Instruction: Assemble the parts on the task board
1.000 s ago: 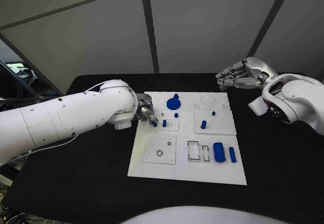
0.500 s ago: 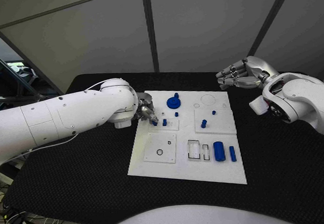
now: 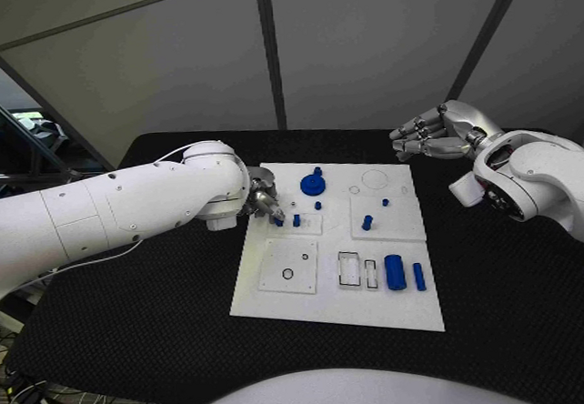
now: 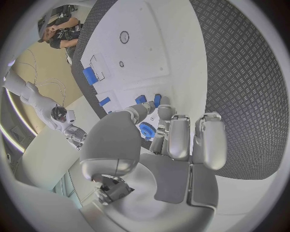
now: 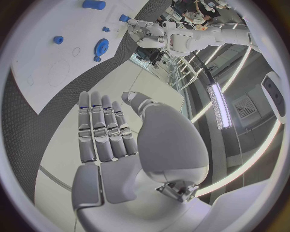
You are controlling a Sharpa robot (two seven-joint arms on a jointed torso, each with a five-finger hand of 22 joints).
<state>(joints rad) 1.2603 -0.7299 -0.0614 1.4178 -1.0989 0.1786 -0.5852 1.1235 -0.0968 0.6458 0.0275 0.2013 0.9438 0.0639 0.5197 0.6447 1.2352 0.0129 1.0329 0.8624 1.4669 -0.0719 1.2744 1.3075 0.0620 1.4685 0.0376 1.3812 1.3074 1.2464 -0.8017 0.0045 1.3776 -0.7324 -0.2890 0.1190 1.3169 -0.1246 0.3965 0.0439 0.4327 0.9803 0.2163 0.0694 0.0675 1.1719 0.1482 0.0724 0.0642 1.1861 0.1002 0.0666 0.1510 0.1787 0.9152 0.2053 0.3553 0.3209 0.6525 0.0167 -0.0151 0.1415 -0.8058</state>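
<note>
- While the left hand [image 3: 265, 206] hovers low over the left part of the task board [image 3: 326, 300], we see its fingertips [image 4: 158, 100] reaching down to a small blue part [image 3: 296, 221] standing on the board; another small blue piece [image 4: 140, 99] sits just beside the fingertips in the left wrist view.
- We cannot tell whether those fingers actually pinch the part or only touch it, as the fingers cover the contact.
- Just beyond the left hand, further onto the board, we see a blue gear [image 3: 314, 184] with a short blue peg [image 3: 318, 206] next to it.
- Well apart from that hand, toward the robot, a thick blue cylinder [image 3: 394, 273] and a slimmer blue bar [image 3: 418, 277] lie side by side on the board.
- Between the two hands, a blue pin [image 3: 367, 224] stands upright on the board.
- We see the right hand [image 3: 433, 133] raised above the black worktop [image 3: 507, 282], off the board's far-right corner, holding nothing; its fingers [image 5: 103, 130] lie straight and side by side, away from the thumb.
</note>
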